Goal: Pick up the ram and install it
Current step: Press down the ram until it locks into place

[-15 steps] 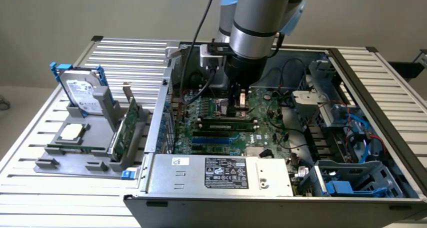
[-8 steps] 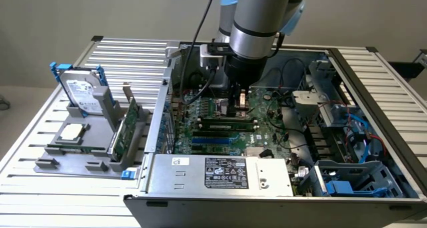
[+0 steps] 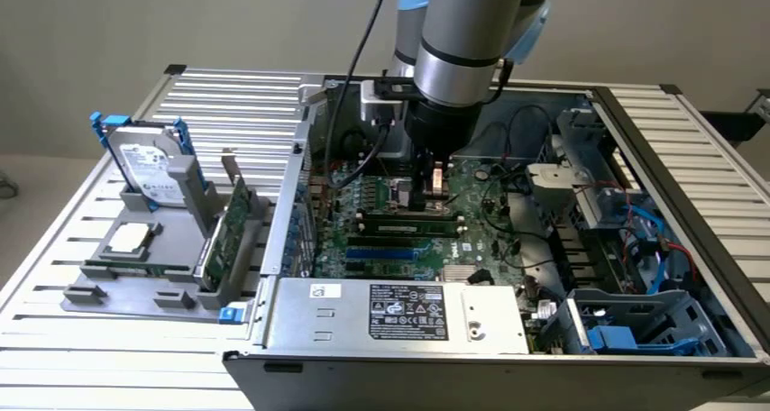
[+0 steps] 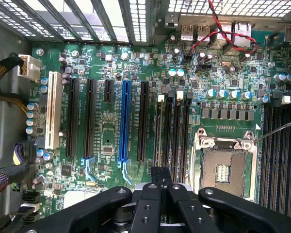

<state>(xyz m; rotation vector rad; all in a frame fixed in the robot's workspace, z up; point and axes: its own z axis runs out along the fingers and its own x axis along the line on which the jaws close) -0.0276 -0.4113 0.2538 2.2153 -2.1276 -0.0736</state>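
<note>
The ram (image 3: pixel 409 219), a long narrow green stick with black chips, stands on edge in a slot on the motherboard (image 3: pixel 481 240) inside the open computer case. My gripper (image 3: pixel 437 187) hangs straight down from the arm, just above and behind the ram's middle. In the wrist view my gripper (image 4: pixel 161 171) is shut, its black fingers pressed together with nothing between them, right over the row of long black memory slots (image 4: pixel 177 131) beside the empty processor socket (image 4: pixel 225 167).
A grey fixture (image 3: pixel 121 289) on the slatted table, on the exterior view's left, holds a hard drive (image 3: pixel 154 172), a chip (image 3: pixel 130 240) and a taller green expansion card (image 3: pixel 223 235). The power supply (image 3: pixel 398 312) and blue drive cages (image 3: pixel 632 325) crowd the case's near side. Cables run along its walls.
</note>
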